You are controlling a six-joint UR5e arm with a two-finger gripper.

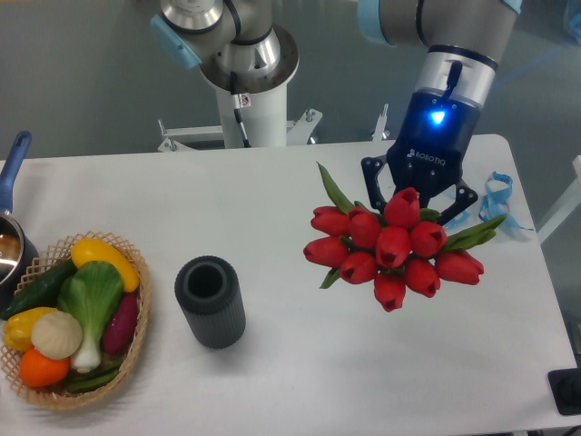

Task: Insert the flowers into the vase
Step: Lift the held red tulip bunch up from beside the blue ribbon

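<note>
One tulip bunch (392, 247) is carried beneath the jaws (418, 195), seemingly clamped on hidden stems. Transport well leftward over the ribbed vase (211, 301) is required, stems lowered vertically into its mouth.

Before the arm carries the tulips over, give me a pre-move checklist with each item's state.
1. Flowers in the gripper: ok, bunch held up, fingers hidden behind blooms.
2. Stem ends pointing down: cannot tell, blooms face the camera.
3. Vase upright: ok.
4. Vase mouth free: ok, looks empty.
5. Path leftward to the vase: ok, bare table between.
6. Basket clear of the vase: ok, a gap shows.
</note>
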